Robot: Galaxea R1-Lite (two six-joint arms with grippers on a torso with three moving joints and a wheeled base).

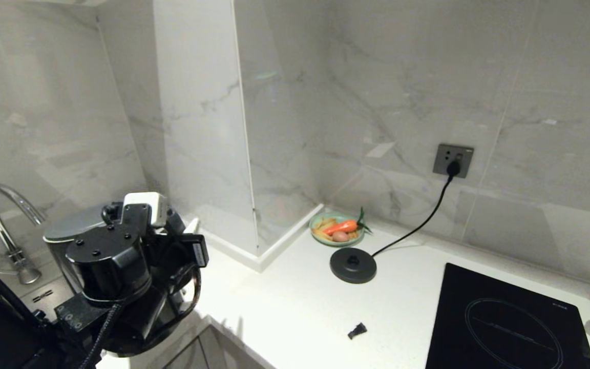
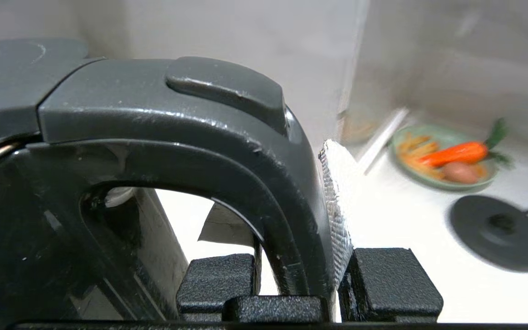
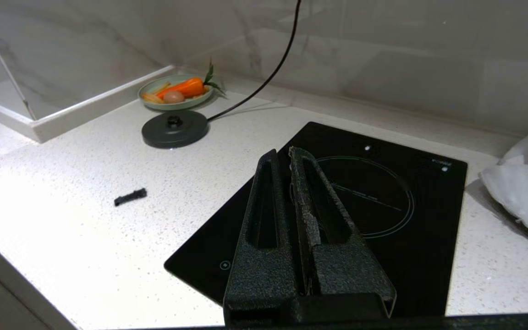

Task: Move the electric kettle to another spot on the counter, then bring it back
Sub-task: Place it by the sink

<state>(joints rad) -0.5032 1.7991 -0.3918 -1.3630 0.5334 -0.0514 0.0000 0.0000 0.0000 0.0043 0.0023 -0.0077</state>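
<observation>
Left gripper [image 2: 298, 275] is closed on the loop handle of the electric kettle [image 2: 163, 137], one finger inside the loop, the other, with the white textured pad [image 2: 337, 206], outside it; jaws narrowed to handle thickness. In the head view the left arm covers most of the kettle [image 1: 69, 228], which is at the left, beside the faucet [image 1: 3, 225]; whether its bottom touches the worktop cannot be told. Well away from the gripper, on the pad side, lies the round black corded base [image 2: 497, 231], bare, and just beyond it a green dish of vegetables [image 2: 447, 158] with a carrot. Right gripper [image 3: 291, 165] hangs above the induction hob [image 3: 383, 206], fingers pressed together, holding nothing. A small black fragment [image 3: 130, 197] lies on the counter between hob and edge.
</observation>
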